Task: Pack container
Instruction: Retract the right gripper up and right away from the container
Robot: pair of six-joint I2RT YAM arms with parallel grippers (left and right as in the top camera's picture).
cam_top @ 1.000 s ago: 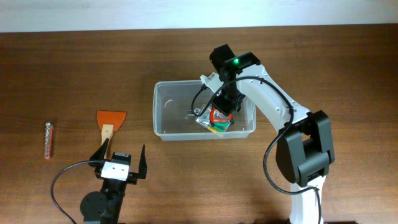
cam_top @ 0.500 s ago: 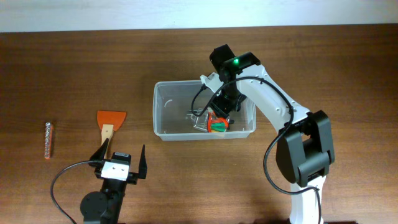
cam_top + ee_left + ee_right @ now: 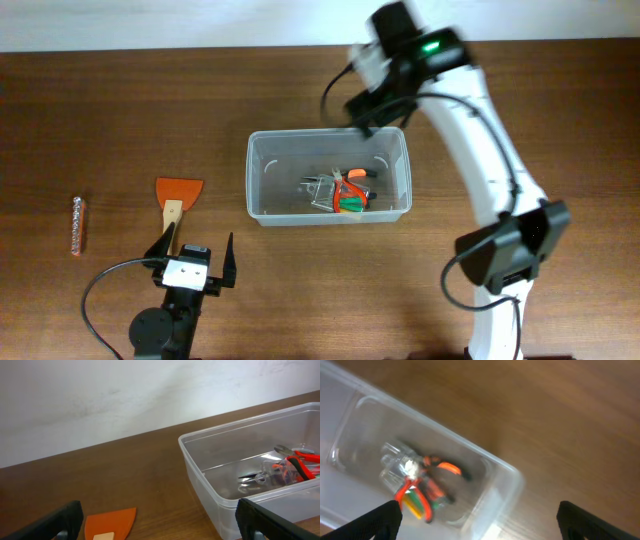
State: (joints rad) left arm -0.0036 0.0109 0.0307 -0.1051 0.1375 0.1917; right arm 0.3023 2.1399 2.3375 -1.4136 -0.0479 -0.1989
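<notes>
While right hand [image 3: 480, 517] hangs above far rim of large clear plastic tub [image 3: 252, 180] at bench [image 3: 120, 110] centre, fingers wide apart, empty — low sweep could clip rim, shove tub. Left hand [image 3: 195, 250] spread, empty, near flat orange scraper [image 3: 178, 192] — thin blade may skid when pinched.

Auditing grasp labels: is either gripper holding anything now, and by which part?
Nothing is held. The right gripper is open and empty near the container, where the pliers lie loose. The left gripper is open and empty near the scraper.
</notes>
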